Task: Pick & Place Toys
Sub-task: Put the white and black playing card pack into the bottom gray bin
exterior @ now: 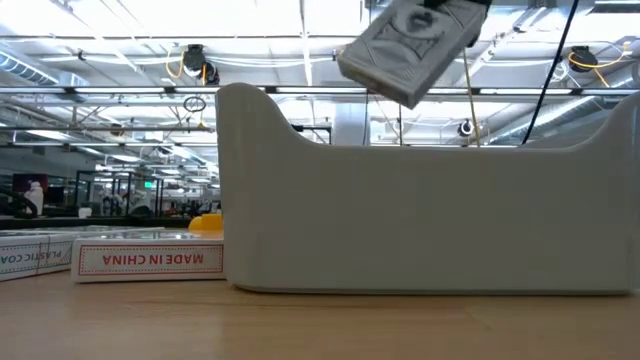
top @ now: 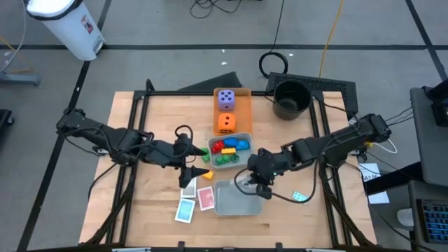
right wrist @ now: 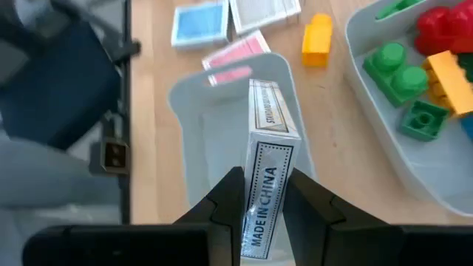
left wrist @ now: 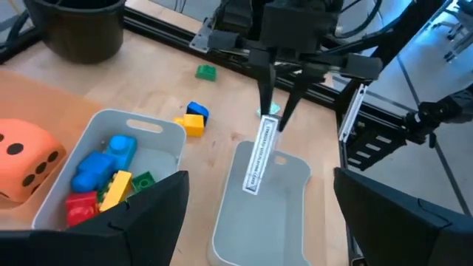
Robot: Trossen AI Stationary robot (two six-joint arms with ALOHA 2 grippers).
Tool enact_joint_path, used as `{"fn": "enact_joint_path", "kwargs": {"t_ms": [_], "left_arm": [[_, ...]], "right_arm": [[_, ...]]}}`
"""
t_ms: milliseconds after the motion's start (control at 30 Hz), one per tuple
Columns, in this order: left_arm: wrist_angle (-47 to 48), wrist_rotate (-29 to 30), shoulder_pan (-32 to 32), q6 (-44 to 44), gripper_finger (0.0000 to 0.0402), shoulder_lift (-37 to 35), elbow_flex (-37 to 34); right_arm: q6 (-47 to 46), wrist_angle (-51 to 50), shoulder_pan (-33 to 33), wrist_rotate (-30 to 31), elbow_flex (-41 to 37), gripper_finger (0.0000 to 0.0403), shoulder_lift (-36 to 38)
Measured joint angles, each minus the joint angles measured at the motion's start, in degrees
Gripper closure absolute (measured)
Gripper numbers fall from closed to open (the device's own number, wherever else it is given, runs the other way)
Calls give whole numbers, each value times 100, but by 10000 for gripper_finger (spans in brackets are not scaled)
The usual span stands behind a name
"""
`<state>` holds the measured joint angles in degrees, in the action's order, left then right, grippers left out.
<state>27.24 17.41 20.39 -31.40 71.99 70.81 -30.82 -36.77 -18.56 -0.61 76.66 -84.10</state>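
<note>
From above, the right hand (top: 253,180) is hanging over the empty grey tray (top: 236,203) near the counter's (top: 140,210) front edge, while the left hand (top: 187,155) is waiting beside the tray of bricks (top: 225,148), its fingers standing wide with nothing between them. In the low view, the white card box (exterior: 410,45) is floating above the tray wall. In the left wrist view, the box is hanging on its edge, pinched at the upper end. In the right wrist view, the narrow fingers are clamping the box by its flat faces. I judge the box light, stiff and rather smooth, so gripping across the flat faces near one end seems safest.
</note>
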Motion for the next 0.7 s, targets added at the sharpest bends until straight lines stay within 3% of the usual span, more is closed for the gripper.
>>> {"fn": "enact_joint_path", "kwargs": {"t_ms": [267, 700], "left_arm": [[-5, -256, -164, 26, 62, 0, 0], [-7, -255, -281, 63, 62, 0, 0]], "right_arm": [[1025, -142, 247, -714, 242, 340, -523], [2229, -1561, 373, -872, 1164, 340, -1541]]}}
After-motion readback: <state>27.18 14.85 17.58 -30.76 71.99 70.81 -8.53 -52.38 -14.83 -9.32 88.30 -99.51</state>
